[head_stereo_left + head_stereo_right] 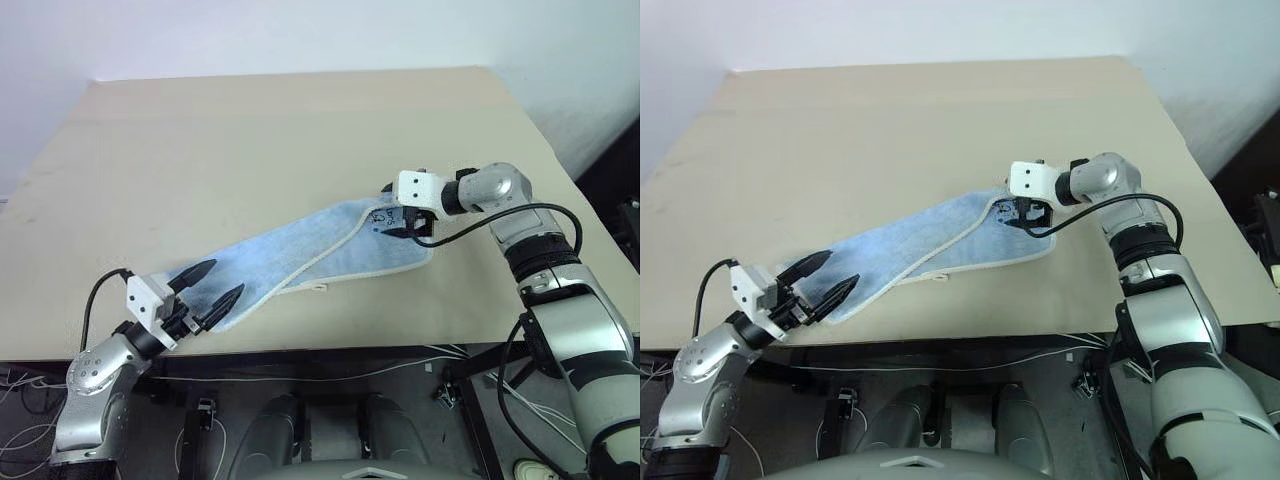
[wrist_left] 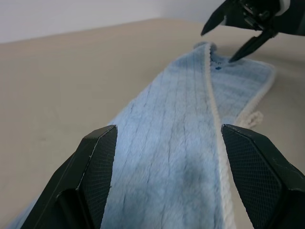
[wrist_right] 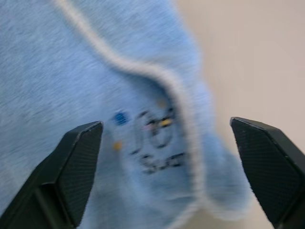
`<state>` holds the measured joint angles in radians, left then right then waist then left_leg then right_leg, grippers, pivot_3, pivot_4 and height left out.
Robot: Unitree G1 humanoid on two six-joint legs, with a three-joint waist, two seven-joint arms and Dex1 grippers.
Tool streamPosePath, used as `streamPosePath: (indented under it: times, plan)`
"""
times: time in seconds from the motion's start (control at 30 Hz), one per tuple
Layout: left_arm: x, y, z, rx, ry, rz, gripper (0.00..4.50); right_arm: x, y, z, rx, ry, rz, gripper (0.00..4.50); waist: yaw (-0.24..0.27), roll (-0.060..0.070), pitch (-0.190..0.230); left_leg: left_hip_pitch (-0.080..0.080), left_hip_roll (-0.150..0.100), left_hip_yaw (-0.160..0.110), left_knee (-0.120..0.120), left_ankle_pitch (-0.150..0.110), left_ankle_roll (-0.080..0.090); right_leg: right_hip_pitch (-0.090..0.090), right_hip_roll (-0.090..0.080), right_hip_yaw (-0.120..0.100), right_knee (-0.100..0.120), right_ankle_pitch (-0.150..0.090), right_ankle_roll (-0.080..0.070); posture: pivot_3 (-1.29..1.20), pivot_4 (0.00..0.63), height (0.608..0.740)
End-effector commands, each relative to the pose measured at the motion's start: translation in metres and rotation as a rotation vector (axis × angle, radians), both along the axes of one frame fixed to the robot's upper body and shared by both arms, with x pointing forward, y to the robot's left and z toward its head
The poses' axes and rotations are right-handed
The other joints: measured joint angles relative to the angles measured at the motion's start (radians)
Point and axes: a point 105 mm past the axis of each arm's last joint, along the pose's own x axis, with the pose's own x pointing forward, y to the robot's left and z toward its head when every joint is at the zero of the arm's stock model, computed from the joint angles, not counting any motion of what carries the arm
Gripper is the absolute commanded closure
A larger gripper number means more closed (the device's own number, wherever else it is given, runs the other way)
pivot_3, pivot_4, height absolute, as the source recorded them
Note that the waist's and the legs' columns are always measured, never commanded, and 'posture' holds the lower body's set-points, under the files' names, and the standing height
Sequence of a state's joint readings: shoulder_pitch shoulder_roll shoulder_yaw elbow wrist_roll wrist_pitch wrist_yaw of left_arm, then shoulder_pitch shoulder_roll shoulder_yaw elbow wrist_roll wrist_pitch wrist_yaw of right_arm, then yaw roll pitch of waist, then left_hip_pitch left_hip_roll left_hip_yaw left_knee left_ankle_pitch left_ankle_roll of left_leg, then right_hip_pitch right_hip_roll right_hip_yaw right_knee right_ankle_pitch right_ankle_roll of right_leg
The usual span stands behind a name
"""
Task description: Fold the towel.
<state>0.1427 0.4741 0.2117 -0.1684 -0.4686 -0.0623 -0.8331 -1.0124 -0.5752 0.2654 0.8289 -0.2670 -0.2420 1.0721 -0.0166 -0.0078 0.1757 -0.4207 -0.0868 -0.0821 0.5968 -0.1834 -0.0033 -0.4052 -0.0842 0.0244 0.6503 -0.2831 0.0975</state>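
Surface: a plain beige desk [image 1: 300, 130] against a white wall, nothing on it but the cloth.
Towel: the small light blue terry towel [image 1: 300, 250] with a whitish stitched edge lies as a long, folded strip, slanting from the desk's near left corner toward its right edge.
Left pincer: my left gripper [image 1: 212, 288] sits low at the near edge, black fingers spread wide over the strip's near end; whether they touch the cloth I cannot tell, and they hold nothing.
Right pincer: my right gripper [image 1: 400, 224] hangs over the far end, fingers well apart, gripping nothing; the printed mark [image 3: 152, 136] lies between them.
Loop: a small white loop [image 1: 318, 288] pokes out along the near hem.
Handling: I judge it light, limp and soft, not slippery; it will sag and drag rather than hold shape.
Where to grip: the stitched hem at the corners, pinching both layers together, so the fold stays aligned.
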Motion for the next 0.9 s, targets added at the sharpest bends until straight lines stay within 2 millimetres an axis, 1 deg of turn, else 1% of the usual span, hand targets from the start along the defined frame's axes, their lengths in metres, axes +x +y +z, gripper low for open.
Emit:
streamPosePath:
  times: [0.03,0.13,0.23,0.37,0.4,0.57,0.73,0.87,0.9]
  plan:
    - [0.002,-0.004,0.013,0.010,-0.037,-0.010,0.85,0.015,-0.017,0.016,-0.027,-0.123,-0.091,0.03,0.000,0.000,0.000,0.000,0.000,0.000,0.000,0.000,0.000,0.000,0.000,0.000,0.000,0.000,0.000,0.00,0.150,0.740]
    - [0.003,-0.005,0.015,0.009,-0.037,-0.010,0.85,0.025,-0.025,0.023,-0.011,-0.166,-0.158,0.03,-0.002,0.000,0.000,0.000,0.000,0.000,0.000,0.000,0.000,0.000,0.000,0.000,0.000,0.000,0.000,0.00,0.150,0.740]
    - [0.002,-0.008,0.019,0.007,-0.041,-0.011,0.85,0.032,-0.035,0.024,-0.053,-0.217,-0.205,0.03,-0.004,0.000,0.000,0.000,0.000,0.000,0.000,0.000,0.000,-0.001,0.000,0.000,0.000,0.000,0.000,0.00,0.150,0.740]
    - [0.001,-0.012,0.024,0.007,-0.043,-0.004,0.85,0.038,-0.040,0.025,-0.072,-0.270,-0.248,0.03,-0.003,0.000,0.000,0.000,0.000,0.000,0.000,0.000,0.000,0.000,0.000,0.000,0.000,0.000,0.000,0.00,0.150,0.740]
    - [0.001,-0.013,0.027,0.001,-0.047,0.002,0.85,0.040,-0.039,0.025,-0.065,-0.285,-0.264,0.03,-0.003,0.000,0.000,0.000,0.000,0.000,0.000,0.000,0.000,0.000,0.000,0.000,0.000,0.000,0.000,0.00,0.150,0.740]
    - [-0.001,-0.019,0.033,0.001,-0.049,0.011,0.85,0.042,-0.022,0.027,0.008,-0.287,-0.238,0.03,-0.006,0.000,0.000,0.000,0.000,0.001,0.000,0.000,0.000,0.000,0.001,0.001,0.000,0.000,0.000,0.00,0.150,0.740]
    - [-0.001,-0.020,0.038,0.003,-0.051,0.021,0.85,0.045,-0.015,0.022,-0.005,-0.298,-0.240,0.03,-0.004,0.000,0.000,0.000,0.000,0.001,0.000,0.000,0.000,0.000,0.002,0.000,0.000,0.000,0.000,0.00,0.150,0.740]
    - [-0.001,-0.019,0.040,0.005,-0.052,0.027,0.85,0.045,-0.008,0.021,-0.009,-0.312,-0.217,0.03,-0.003,0.000,0.000,0.000,0.000,0.001,0.000,0.000,0.000,0.000,0.002,0.000,0.000,0.000,0.000,0.00,0.150,0.740]
    - [-0.001,-0.018,0.040,0.006,-0.052,0.027,0.85,0.045,-0.007,0.022,-0.005,-0.312,-0.218,0.40,-0.003,0.000,0.000,0.000,0.000,0.001,0.000,0.000,0.000,0.000,0.002,0.000,0.000,0.000,0.000,0.00,0.150,0.740]
